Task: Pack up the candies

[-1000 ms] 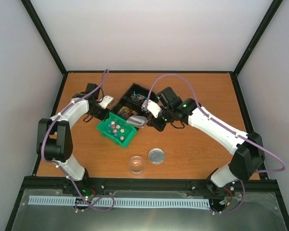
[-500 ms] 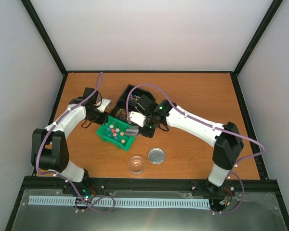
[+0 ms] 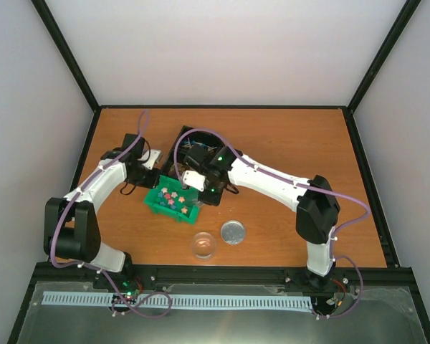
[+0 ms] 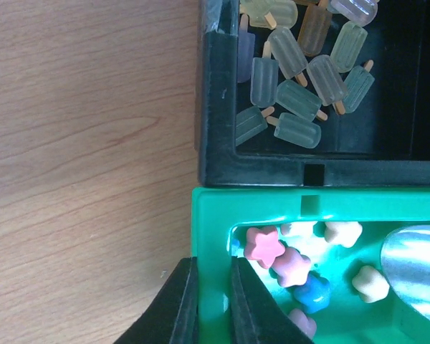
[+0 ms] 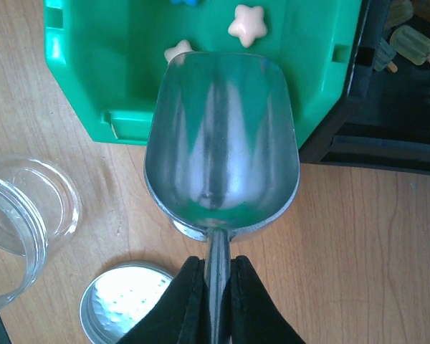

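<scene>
The black tray (image 4: 215, 107) is butted right up against the green tray (image 4: 209, 229), and part of the green one is covered by the silver scoop (image 5: 222, 158). The glass jar (image 5: 21, 229) and silver lid (image 5: 125, 308) on the tabletop (image 4: 86, 143) are cut off in the right wrist view. The candies (image 4: 294, 265) are scattered in the green tray, and pale popsicle-shaped pieces (image 4: 301, 79) are piled in the black one. The green tray's wall is pinched by the jaws of the left gripper (image 4: 213, 276). The scoop's handle is clamped by those of the right gripper (image 5: 216, 269).

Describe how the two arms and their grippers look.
The left arm and right arm have white shells with black joints. A purple cable loops along each. A green light glows near the right wrist. The left gripper and right gripper each have two slim black fingers.
</scene>
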Available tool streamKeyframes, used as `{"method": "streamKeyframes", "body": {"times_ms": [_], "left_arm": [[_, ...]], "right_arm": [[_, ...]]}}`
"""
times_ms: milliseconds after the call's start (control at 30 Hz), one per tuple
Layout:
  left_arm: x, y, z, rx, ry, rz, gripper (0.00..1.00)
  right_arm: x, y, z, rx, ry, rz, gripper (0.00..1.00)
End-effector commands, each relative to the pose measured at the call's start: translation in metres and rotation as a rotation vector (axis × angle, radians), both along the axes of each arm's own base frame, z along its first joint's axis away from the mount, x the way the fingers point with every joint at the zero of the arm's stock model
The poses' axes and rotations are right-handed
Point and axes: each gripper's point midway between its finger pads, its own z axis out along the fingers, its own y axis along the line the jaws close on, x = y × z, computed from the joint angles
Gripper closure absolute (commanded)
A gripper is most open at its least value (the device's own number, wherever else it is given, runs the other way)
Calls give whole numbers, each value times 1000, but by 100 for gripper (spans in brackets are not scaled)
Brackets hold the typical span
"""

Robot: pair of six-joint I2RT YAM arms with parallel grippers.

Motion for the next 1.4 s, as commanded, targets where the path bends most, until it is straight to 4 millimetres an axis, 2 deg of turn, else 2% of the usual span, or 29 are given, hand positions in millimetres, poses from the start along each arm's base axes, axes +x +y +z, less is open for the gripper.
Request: {"method": "streamKeyframes", "body": {"times_ms": [0, 200, 633, 800, 900, 1067, 1233, 1367], "left_arm": [[12, -1, 17, -21, -78, 45, 99], [11, -2, 16, -6, -88, 37, 99], [10, -6, 18, 3, -113, 42, 99], [7, -10, 12, -17, -94, 31, 99], [5, -12, 10, -25, -88, 23, 99], [2, -17, 8, -56, -82, 14, 99], [1, -20, 3, -71, -65, 3, 99], [0, -23, 1, -82, -60, -5, 99]], "right_arm": [[-2, 0, 8, -57, -32, 38, 97], [-1, 4, 6, -86, -38, 35, 97], [5, 20, -22, -163, -51, 54, 97], [6, 28, -49, -170, -15, 43, 97], [4, 39, -54, -115, 5, 38, 97], [9, 57, -49, 11, -12, 28, 97], [14, 65, -58, 123, -53, 34, 97], [17, 69, -52, 251, -92, 26, 97]]}}
